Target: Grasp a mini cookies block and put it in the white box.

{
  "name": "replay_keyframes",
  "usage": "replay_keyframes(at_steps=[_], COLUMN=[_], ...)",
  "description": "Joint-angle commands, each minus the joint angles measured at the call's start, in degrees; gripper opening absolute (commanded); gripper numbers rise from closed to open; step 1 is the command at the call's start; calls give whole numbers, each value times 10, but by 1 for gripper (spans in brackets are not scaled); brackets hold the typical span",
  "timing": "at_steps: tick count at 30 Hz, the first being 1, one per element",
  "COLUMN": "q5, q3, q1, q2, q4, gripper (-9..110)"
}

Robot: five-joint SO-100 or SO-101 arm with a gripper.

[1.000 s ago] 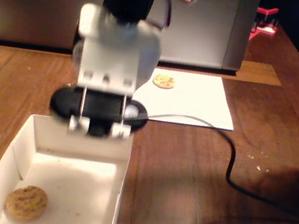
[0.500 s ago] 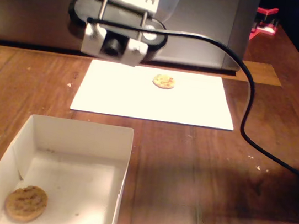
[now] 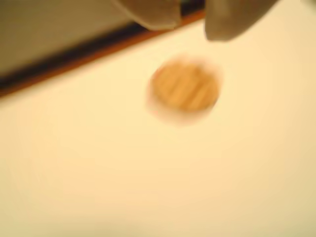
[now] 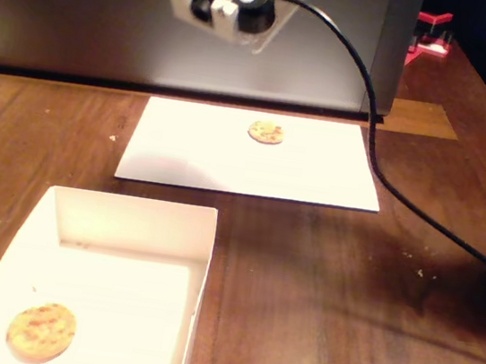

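A round mini cookie (image 4: 266, 132) lies on a flat white paper sheet (image 4: 317, 170) at the back of the table. In the wrist view the same cookie (image 3: 183, 89) is blurred, just below my gripper (image 3: 192, 22). Its two fingertips (image 3: 153, 12) stand apart at the top edge with nothing between them, so it is open. The fixed view shows only the arm's wrist and camera mount (image 4: 225, 0), high above the sheet's back edge. The white box (image 4: 135, 210) stands at the front left with another cookie (image 4: 41, 331) lying inside it.
A black cable (image 4: 369, 154) hangs from the arm and trails across the sheet's right corner to the right edge. A grey metal housing (image 4: 67, 13) closes off the back. A red object (image 4: 431, 35) sits at the back right. Crumbs dot the wooden table (image 4: 345, 296).
The arm has risen from above the box's far wall and swung back over the paper sheet. The cookie in the box and the one on the sheet have not moved.
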Motion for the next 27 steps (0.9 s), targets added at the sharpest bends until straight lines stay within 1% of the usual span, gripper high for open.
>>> replay_keyframes(at_steps=[1,8,18,27], q5=[6,4,-2,-9], q3=[-63,-63,-62,-59], q1=[62,123,165,168], q2=[81,73,66,-16], q4=[3,6,16,25], gripper=[0,0,0,0])
